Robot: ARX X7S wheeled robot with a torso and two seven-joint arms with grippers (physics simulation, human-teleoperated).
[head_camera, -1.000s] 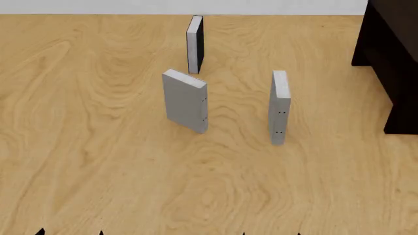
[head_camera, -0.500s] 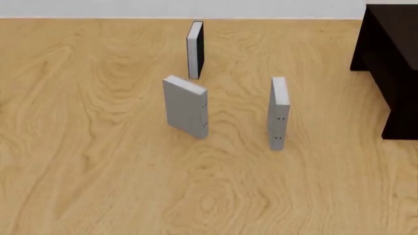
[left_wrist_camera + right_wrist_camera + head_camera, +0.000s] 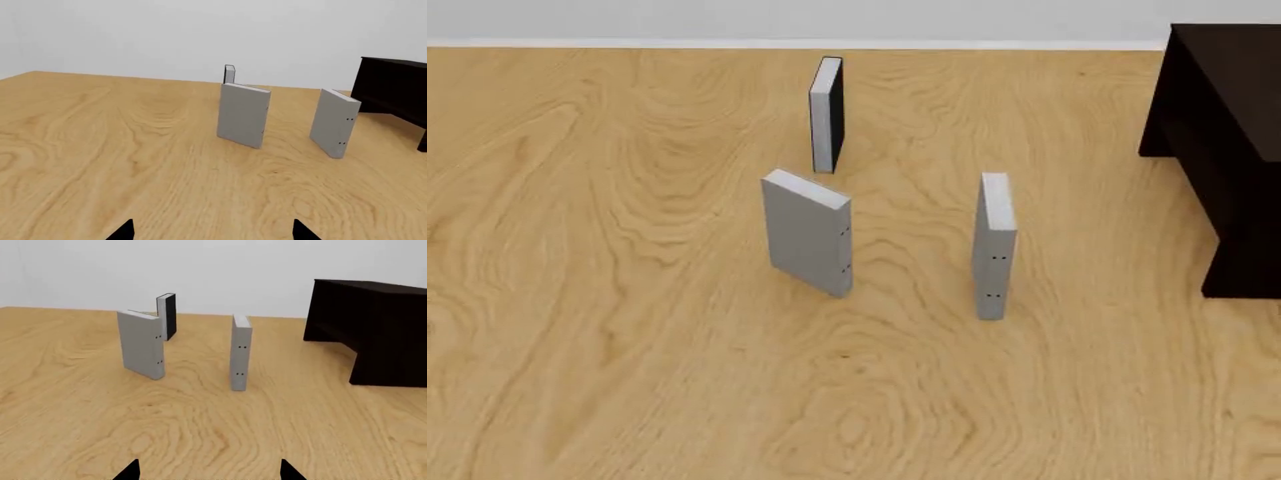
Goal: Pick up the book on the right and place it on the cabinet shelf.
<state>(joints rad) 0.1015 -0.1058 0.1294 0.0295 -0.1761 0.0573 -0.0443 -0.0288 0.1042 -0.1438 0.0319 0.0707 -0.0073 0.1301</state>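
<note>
While upright (untouched), the book (image 3: 994,247) stands near the cabinet shelf (image 3: 1225,130).

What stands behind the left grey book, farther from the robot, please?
A black-covered book with white pages stands upright behind the left grey book, apart from it. In the left wrist view, the grey book covers all but its top corner.

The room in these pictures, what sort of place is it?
Probably a bare simulated test room rather than a real home: a wide wood-grain surface, a plain pale wall, three upright books, including the grey book on the right, and a dark cabinet.
</note>
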